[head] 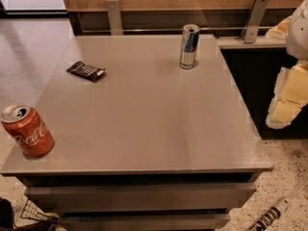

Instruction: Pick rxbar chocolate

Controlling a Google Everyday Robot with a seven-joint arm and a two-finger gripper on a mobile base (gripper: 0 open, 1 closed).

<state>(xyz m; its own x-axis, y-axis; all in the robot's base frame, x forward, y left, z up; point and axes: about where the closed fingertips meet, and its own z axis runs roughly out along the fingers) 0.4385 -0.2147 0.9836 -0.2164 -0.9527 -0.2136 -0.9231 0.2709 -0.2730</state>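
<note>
Right of table [144, 109] hangs gripper [288, 97], open; rxbar chocolate [86, 71] lies beyond Coca-Cola can [28, 130].

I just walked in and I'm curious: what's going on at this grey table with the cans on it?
A robot is about to pick something up. Its tool hangs at the right edge of the view, beside the table and well away from everything on it. The thing it wants, the rxbar chocolate, lies flat near the far left side, untouched. A red Coca-Cola can stands at the near left corner, and a silver-and-blue can stands upright near the far edge.
</note>
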